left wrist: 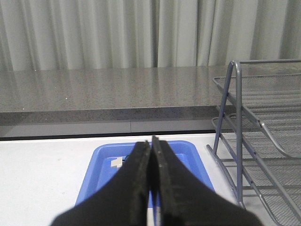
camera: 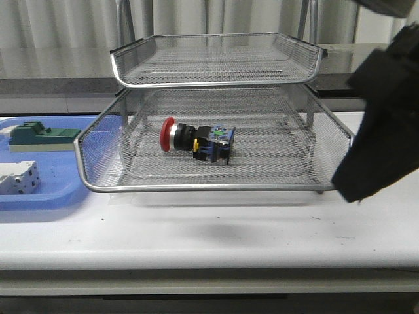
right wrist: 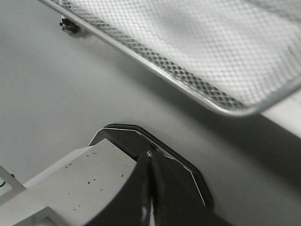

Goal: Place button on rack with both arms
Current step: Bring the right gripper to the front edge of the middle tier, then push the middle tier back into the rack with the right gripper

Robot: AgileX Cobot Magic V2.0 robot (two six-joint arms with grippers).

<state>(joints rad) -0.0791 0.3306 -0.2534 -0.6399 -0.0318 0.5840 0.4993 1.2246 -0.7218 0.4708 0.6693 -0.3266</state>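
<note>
The button (camera: 195, 139), with red cap and blue-black block, lies on its side in the pulled-out lower tray of the silver mesh rack (camera: 216, 186). No gripper touches it. My right arm (camera: 386, 131) is a bulky black shape at the rack's right side; its fingers are visible in the front view. In the right wrist view my right gripper (right wrist: 150, 162) is shut and empty, below the rack's tray rim (right wrist: 188, 84). My left gripper (left wrist: 151, 146) is shut and empty above the blue tray (left wrist: 188, 155), with the rack (left wrist: 237, 141) to its side.
A flat blue tray (camera: 39, 193) at the table's left holds a green block (camera: 39, 136) and a white terminal block (camera: 18, 178). The rack's upper tray (camera: 216, 62) overhangs the button. A grey counter and curtains stand behind.
</note>
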